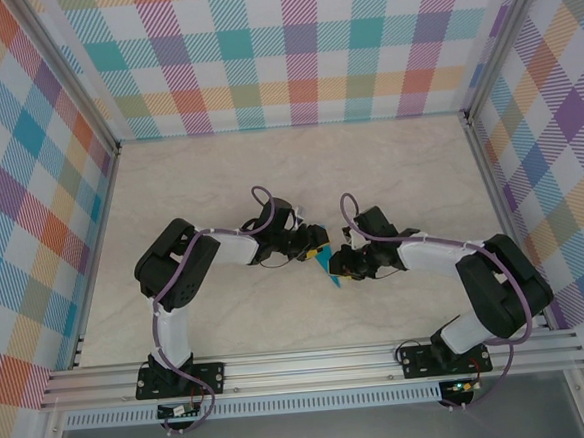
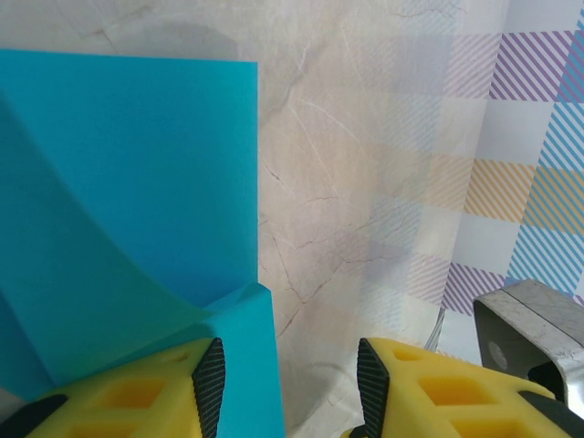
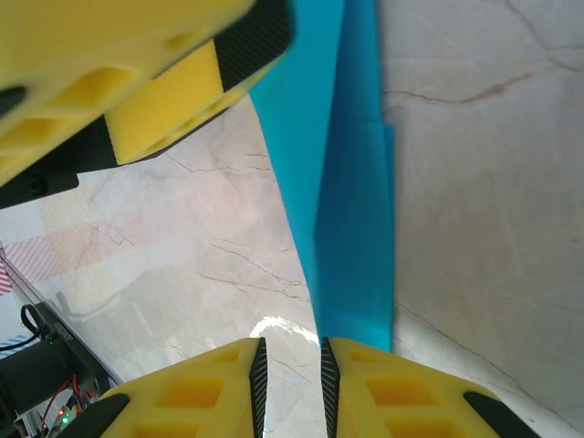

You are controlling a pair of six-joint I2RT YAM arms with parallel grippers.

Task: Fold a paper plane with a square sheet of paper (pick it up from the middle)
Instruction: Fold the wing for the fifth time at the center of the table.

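Observation:
The teal-blue sheet of paper [image 1: 328, 268] is folded into a narrow pointed shape and sits between my two grippers at the table's middle. In the left wrist view the paper [image 2: 128, 182] has stacked layers. One flap curves up and rests against the inside of the left finger. My left gripper [image 2: 290, 356] is open, with the paper's edge reaching into the gap. In the right wrist view the paper [image 3: 351, 246] runs away from the right finger's tip. My right gripper [image 3: 291, 347] stands narrowly open with only table in the gap. The left gripper's finger [image 3: 173, 100] hangs close above.
The marble-look tabletop [image 1: 219, 184] is walled by checkered panels [image 1: 300, 48] on three sides. An aluminium rail [image 1: 312, 363] runs along the near edge and carries both arm bases. A metal bracket [image 2: 538, 333] shows at the right of the left wrist view.

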